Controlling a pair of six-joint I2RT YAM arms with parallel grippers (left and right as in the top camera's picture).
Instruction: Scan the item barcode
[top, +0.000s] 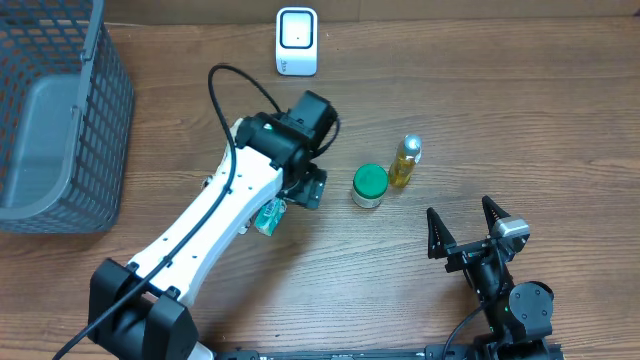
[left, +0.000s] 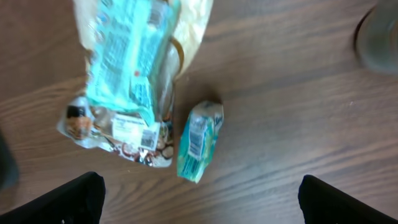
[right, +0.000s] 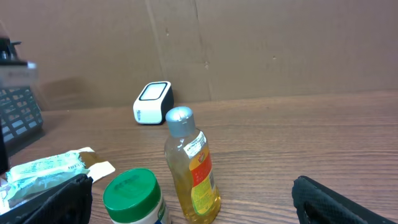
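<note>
While the left gripper (left: 200, 204) hangs over the wooden table (left: 298, 106), its two dark fingers (left: 68, 200) stand spread wide to the lower corners of the left wrist view. Nothing is between them and they touch nothing. Just above them in that frame lies a small teal packet (left: 199, 142), flat on the wood with a barcode facing up. At its left, just beside it, is a larger snack bag (left: 124, 74) with a teal label and a white barcode sticker near its lower end. From overhead the white arm (top: 215, 215) covers most of this. Most of the small teal packet peeks out at centre left, with bits of the snack bag. The overhead view alone shows the layout. The white barcode scanner (top: 297, 41) stands at top centre, well apart from the packet. A grey mesh basket (top: 60, 120) is at the upper left. Right of the left gripper are a green-lidded jar (top: 370, 185) and a silver-capped bottle of yellow liquid (top: 406, 162). The right gripper (top: 465, 228) sits at the lower right, its fingers splayed in a V and holding nothing. The right wrist view shows the jar, the bottle and the scanner upright, and the snack bag at its lower left.
</note>
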